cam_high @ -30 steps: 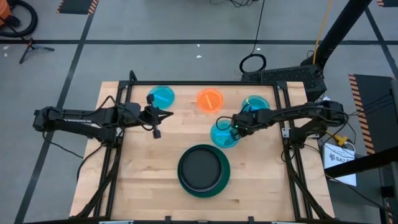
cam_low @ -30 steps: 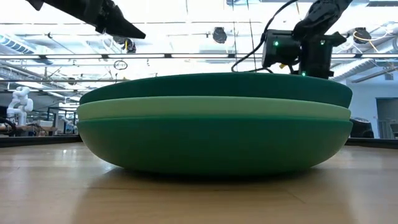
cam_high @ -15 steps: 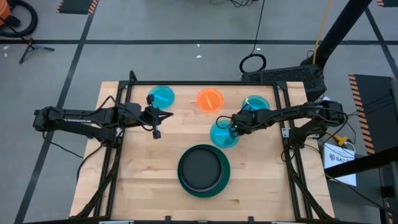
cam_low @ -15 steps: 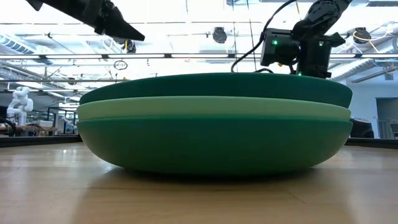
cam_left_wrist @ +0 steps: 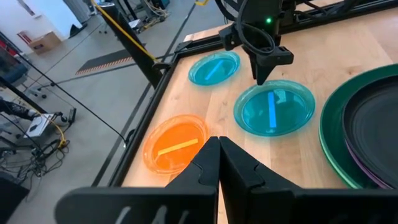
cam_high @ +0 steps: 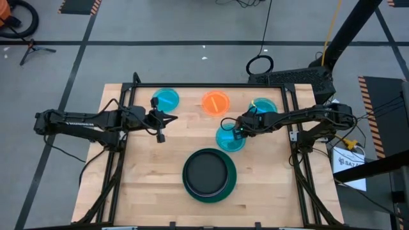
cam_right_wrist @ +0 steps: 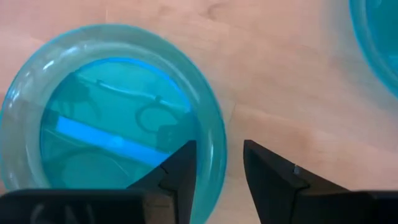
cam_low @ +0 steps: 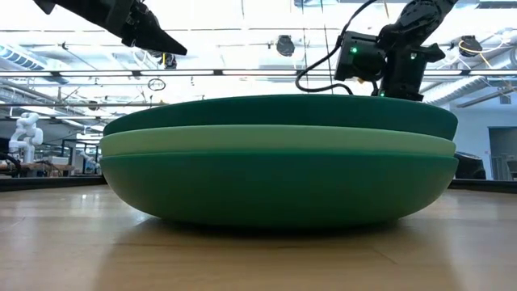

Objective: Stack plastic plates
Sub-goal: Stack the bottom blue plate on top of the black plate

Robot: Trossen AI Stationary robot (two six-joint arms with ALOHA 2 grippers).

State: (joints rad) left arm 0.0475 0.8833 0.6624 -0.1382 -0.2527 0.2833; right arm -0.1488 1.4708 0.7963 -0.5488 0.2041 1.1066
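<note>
Clearly right gripper (cam_right_wrist: 219, 163) poised over near rim of cyan plate (cam_high: 230, 138), fingers parted astride edge, ready to pinch. Left gripper (cam_left_wrist: 219, 163) clenched empty, waiting. Big stack (cam_high: 209, 174) nearby awaits it.

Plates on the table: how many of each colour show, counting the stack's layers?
Cyan-blue plates: 3
Orange plate: 1
Dark green plates: 2
Light green plate: 1
Purple plate: 1
Black plate: 1
Total: 9
</note>
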